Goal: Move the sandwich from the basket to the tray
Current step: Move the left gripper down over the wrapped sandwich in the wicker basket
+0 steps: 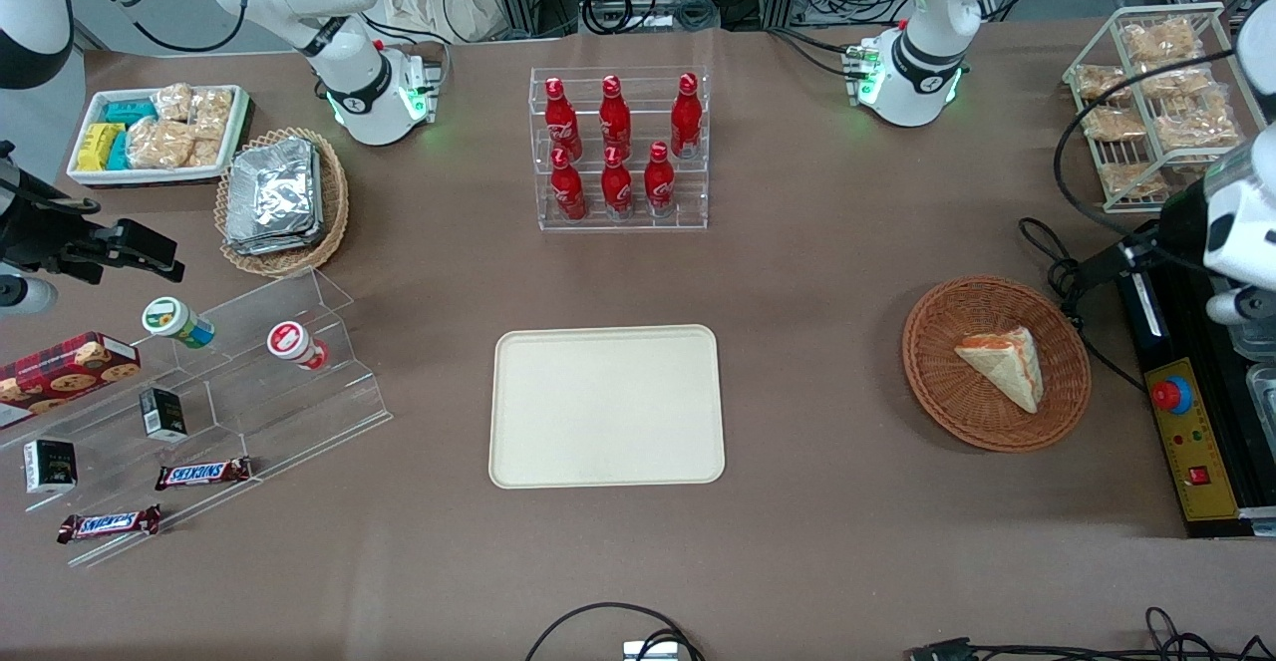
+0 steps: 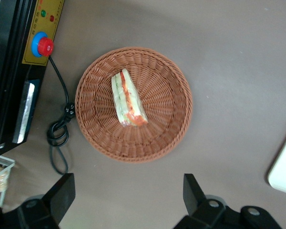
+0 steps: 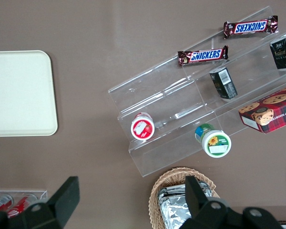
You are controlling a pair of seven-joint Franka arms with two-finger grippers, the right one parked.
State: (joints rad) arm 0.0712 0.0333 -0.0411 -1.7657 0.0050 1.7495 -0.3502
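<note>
Sandwich: right of frame, in the basket; you handle it as light, soft, crushable.
Grip: take the crust faces, gently.
Gripper: fingers spread, holding nothing, high above the basket.
Tray: centre frame.

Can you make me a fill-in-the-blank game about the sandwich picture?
1. The sandwich lies in the round woven ____.
2. The cream tray has ____ on it.
3. The gripper hangs above the table near the basket, its fingers ____ and holding nothing.
4. The clear rack holds ____ red bottles.

Missing words: basket; nothing; open; six
</note>
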